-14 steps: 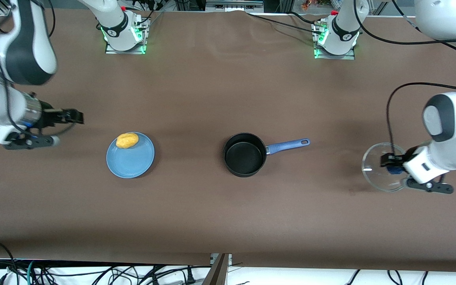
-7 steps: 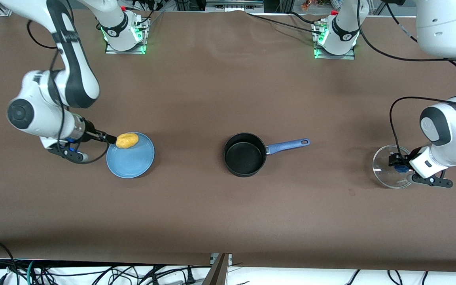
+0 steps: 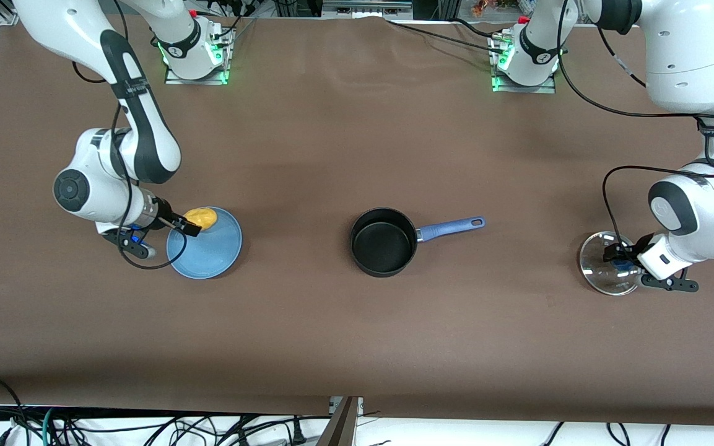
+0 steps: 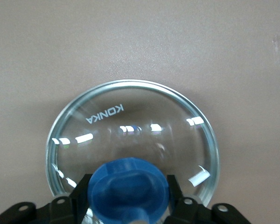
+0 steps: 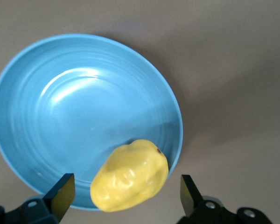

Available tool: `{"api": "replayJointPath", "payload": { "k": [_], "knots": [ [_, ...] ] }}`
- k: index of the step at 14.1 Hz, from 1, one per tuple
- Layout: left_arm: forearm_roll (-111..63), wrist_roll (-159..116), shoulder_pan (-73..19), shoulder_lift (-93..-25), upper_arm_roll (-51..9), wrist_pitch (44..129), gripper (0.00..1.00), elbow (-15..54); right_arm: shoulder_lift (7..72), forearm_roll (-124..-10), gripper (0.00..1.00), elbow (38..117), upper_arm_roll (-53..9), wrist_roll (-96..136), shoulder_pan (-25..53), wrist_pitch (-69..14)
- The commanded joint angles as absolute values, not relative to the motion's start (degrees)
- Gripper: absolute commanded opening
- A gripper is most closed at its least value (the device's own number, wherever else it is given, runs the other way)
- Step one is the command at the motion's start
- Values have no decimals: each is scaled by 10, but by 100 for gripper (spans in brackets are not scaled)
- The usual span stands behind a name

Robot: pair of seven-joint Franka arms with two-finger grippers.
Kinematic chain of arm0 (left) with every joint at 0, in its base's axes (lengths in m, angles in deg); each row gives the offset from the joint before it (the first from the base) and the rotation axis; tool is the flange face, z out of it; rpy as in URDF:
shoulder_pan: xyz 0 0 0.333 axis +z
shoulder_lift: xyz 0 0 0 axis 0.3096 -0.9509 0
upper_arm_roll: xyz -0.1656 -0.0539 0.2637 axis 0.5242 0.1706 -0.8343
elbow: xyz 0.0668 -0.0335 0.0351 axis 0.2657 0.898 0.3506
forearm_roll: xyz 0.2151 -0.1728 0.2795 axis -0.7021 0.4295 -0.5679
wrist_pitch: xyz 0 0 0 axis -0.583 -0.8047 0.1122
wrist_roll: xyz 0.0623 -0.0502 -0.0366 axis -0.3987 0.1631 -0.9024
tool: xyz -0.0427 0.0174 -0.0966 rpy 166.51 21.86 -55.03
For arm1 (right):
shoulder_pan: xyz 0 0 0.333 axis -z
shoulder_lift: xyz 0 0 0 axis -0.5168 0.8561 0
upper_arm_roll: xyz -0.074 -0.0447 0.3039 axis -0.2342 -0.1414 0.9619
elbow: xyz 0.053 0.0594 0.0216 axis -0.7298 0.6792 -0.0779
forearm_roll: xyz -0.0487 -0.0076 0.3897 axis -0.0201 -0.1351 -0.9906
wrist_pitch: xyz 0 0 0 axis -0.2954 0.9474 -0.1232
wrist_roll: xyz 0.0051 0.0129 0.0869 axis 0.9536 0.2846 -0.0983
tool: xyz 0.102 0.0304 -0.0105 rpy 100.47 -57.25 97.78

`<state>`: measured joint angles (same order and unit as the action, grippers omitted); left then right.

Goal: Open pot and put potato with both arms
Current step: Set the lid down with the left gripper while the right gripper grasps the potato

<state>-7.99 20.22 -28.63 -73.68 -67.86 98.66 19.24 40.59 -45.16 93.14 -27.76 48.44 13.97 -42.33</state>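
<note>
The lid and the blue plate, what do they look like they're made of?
The lid looks like clear glass with a metal rim: the table shows through it and highlights glint on its dome. Its knob seems matte blue plastic. The plate looks like glossy plastic or glazed ceramic, given its soft sheen over concentric rings; which one is unclear.

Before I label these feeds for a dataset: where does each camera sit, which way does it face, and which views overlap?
Front view: high across the table, facing both arms' bases; shows both arms, the open pot and the table.
Left wrist view: on the left arm, looking down at the glass lid; the left claw brackets the blue knob.
Right wrist view: on the right arm, looking down at the blue plate; the open right claw flanks the potato.
Shared: lid, plate and potato also appear in the front view.
</note>
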Motion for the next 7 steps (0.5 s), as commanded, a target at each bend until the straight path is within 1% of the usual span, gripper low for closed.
{"api": "replayJointPath", "payload": {
  "k": [1, 2, 4, 6, 7],
  "knots": [
    [-70, 209, -285, -704, -682, 924, 100, 164, 409, -467, 99, 951, -275, 492, 134, -451],
    [-75, 197, -287, -693, -683, 892, 100, 149, 409, -473, 99, 959, -268, 492, 134, -465],
    [-153, 128, -288, -663, -676, 831, 100, 105, 410, -480, 98, 970, -266, 493, 134, -477],
    [-226, 65, -285, -625, -640, 762, 100, 65, 410, -480, 87, 970, -264, 492, 134, -475],
    [-242, 40, -284, -608, -626, 721, 100, 47, 410, -480, 76, 970, -264, 492, 134, -472]
  ]
}}
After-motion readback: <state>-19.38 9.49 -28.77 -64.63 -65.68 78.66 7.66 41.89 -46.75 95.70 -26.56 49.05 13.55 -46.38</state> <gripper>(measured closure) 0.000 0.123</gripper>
